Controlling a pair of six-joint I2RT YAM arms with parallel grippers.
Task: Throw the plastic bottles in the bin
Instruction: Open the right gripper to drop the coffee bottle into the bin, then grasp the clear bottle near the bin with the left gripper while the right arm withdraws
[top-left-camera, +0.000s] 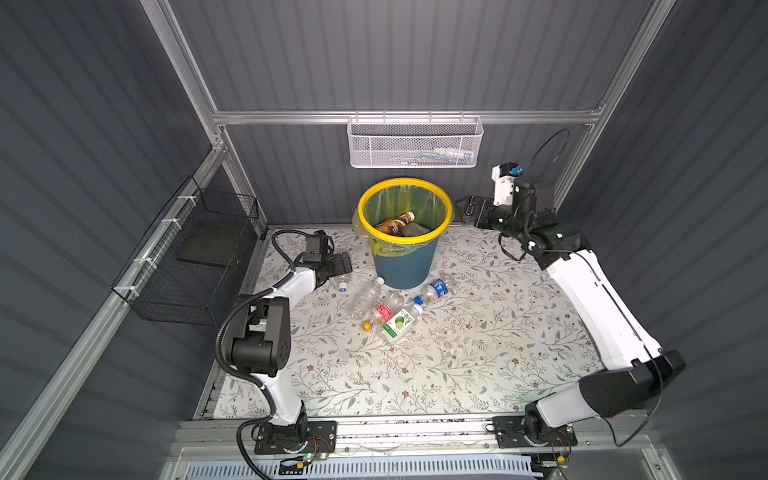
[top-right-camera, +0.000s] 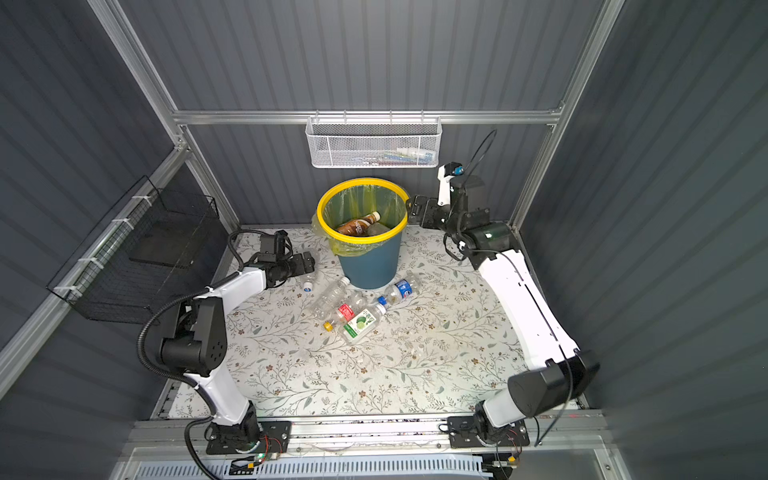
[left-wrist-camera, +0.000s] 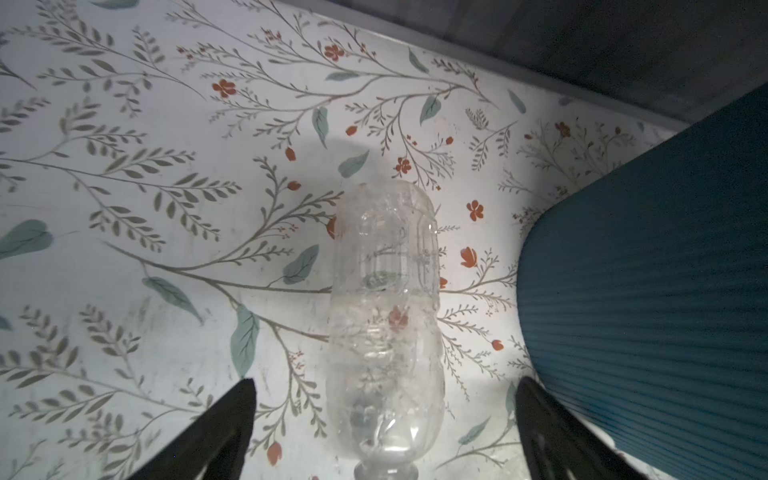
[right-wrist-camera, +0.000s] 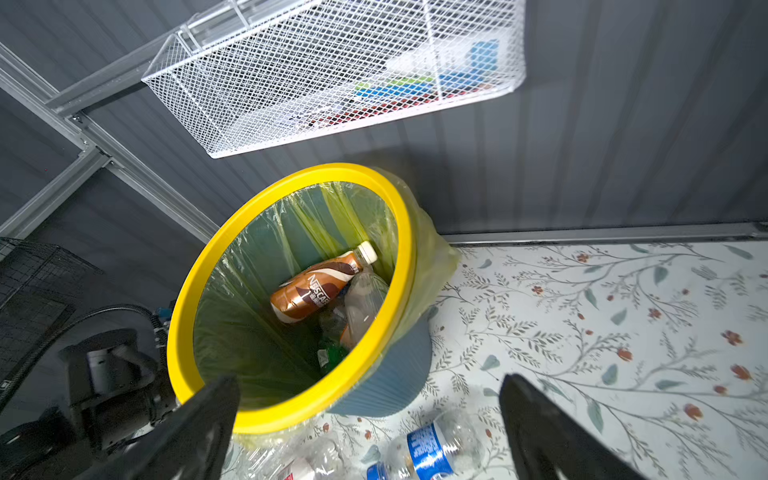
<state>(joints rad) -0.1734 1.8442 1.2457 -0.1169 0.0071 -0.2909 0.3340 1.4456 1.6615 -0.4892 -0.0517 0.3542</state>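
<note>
Clear bottle (left-wrist-camera: 384, 291) untouched between spread left gripper (left-wrist-camera: 382, 382) fingers, right gripper (right-wrist-camera: 370, 380) fingers spread, empty, by bin (right-wrist-camera: 176, 332)

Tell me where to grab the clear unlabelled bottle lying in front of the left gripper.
Take the clear bottle across its mid-body, coming down from above. It lies flat on the table, its length running between the fingers of the open left gripper, so they straddle it squarely. Mind the bin, which stands close beside one finger.
</note>
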